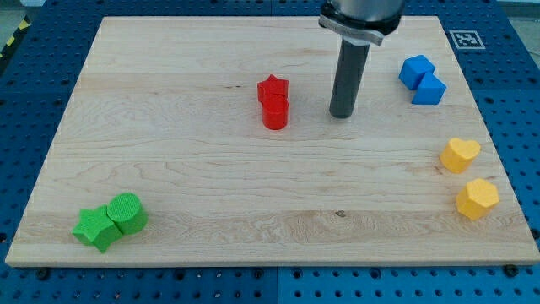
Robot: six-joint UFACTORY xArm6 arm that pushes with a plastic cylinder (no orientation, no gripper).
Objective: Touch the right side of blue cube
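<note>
**Kid:** Up near the view's top right corner of the worktop [169,169], two blue blocks are sitting close together and touching. Which one is the blue cube?

**Robot:** I am thinking the blue cube [430,89] is the upper one. The other blue block [416,69] is sitting just below it, a bit to the view's right. Its shape is a triangle.

**Kid:** Where is the tip?

**Robot:** My tip [342,115] is resting on the wood between the red blocks and the blue ones. The red star [272,87] and the red round block [275,114] are sitting just to its left in the view. The blue cube is sitting well apart on the view's right.

**Kid:** Is your hand open or closed?

**Robot:** I am not carrying a hand at all, only a straight rod. So nothing is opening or closing.

**Kid:** Is the job done?

**Robot:** Not yet. My tip is not touching the cube, and it is sitting on the cube's left side. I am guessing it has to go around the cube to reach the right face, without bumping the other blue block.

**Kid:** Anything in the way?

**Robot:** The yellow heart [460,154] is sitting below the cube, so I am watching that one too.
</note>
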